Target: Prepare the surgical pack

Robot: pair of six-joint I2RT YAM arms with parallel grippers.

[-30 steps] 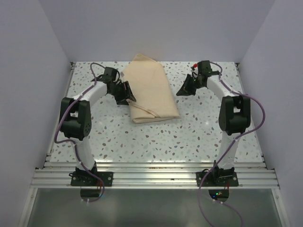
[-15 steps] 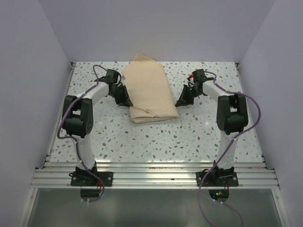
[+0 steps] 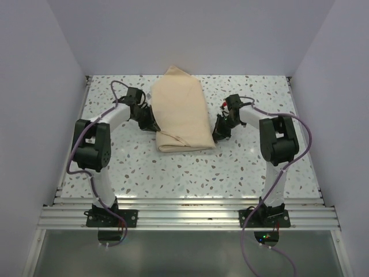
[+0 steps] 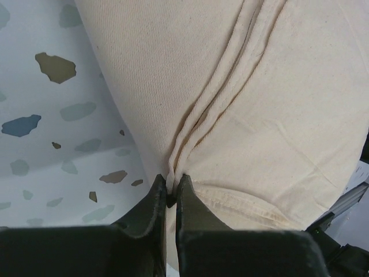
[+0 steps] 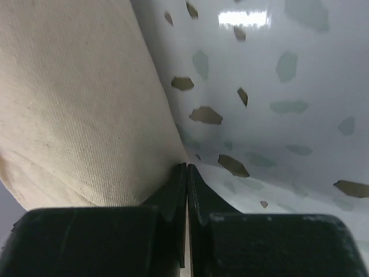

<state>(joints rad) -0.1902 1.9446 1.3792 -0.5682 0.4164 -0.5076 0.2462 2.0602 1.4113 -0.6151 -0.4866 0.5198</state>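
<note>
While the large folded tan fabric sheet [image 3: 180, 109] lies near the speckled table [image 3: 242, 167]'s far edge, I judge unfolding not yet begun. My left gripper [image 4: 171, 193] pinches a fold along its left side; my right gripper [image 5: 187, 173] is closed against its right edge.

a white table top [image 3: 242, 167] speckled with grey, brown and dark flecks is shown. it is enclosed on the left, the right and the far side by plain pale walls [image 3: 190, 34]. along its near edge, ribbed aluminium rails [image 3: 190, 212] are laid across the full width. nearer than the rails, a grey-green panel [image 3: 184, 254] with a dull sheen is seen. in the right wrist view, a bright reflection [image 5: 243, 18] is shown on the table top.
</note>
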